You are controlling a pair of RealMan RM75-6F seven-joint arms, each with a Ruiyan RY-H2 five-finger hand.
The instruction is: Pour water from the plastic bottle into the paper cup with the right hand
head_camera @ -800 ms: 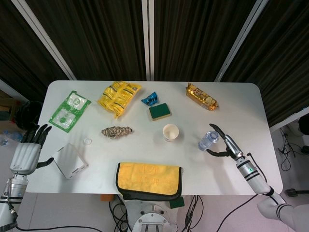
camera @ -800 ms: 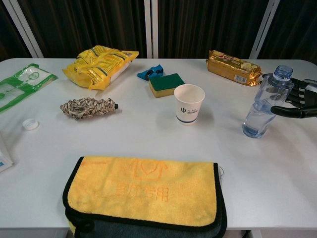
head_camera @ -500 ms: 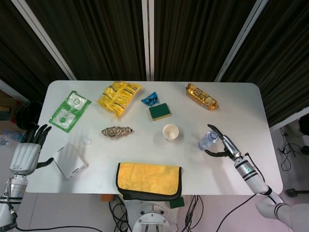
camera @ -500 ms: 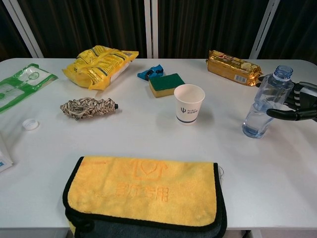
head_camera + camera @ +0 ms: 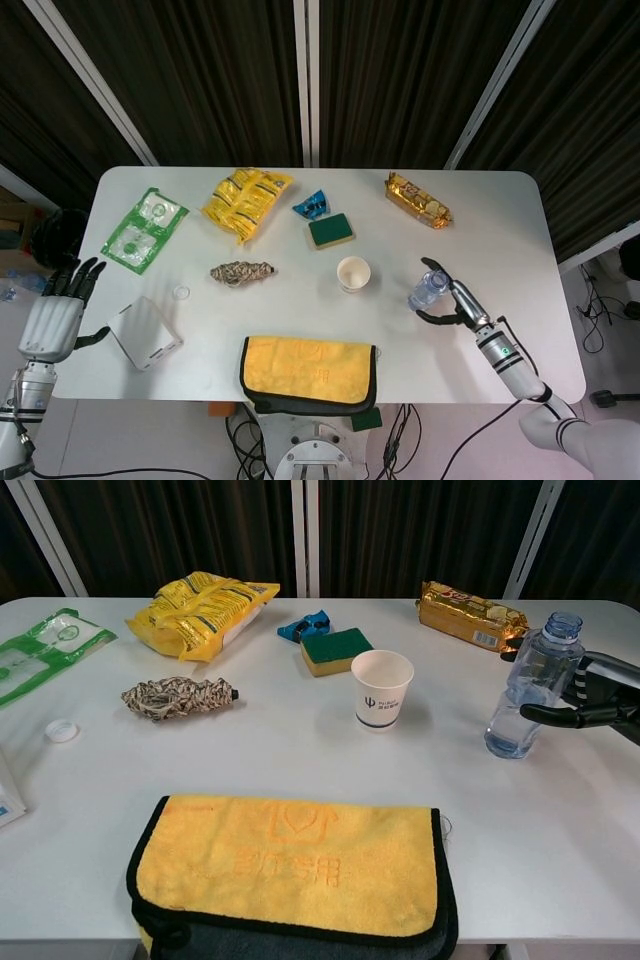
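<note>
The clear plastic bottle (image 5: 427, 290) (image 5: 525, 695) stands uncapped on the table, right of the white paper cup (image 5: 353, 273) (image 5: 382, 688), which is upright and about a hand's width away. My right hand (image 5: 455, 303) (image 5: 590, 695) reaches in from the right, its thumb in front of the bottle and its fingers curving behind it, still spread; whether they press on it I cannot tell. My left hand (image 5: 55, 315) hangs open off the table's left edge, holding nothing, beside a white box (image 5: 145, 332).
A yellow towel (image 5: 308, 372) (image 5: 290, 865) lies at the front edge. A green sponge (image 5: 330, 230) (image 5: 336, 650) and blue wrapper sit behind the cup, a gold snack pack (image 5: 418, 199) (image 5: 470, 615) behind the bottle. A rope bundle (image 5: 178, 697) and bottle cap (image 5: 61, 731) lie left.
My right hand has moved in leftward and its thumb and fingers now curve around the bottle. The bottle has shifted slightly to the left. The left hand has stayed still.
</note>
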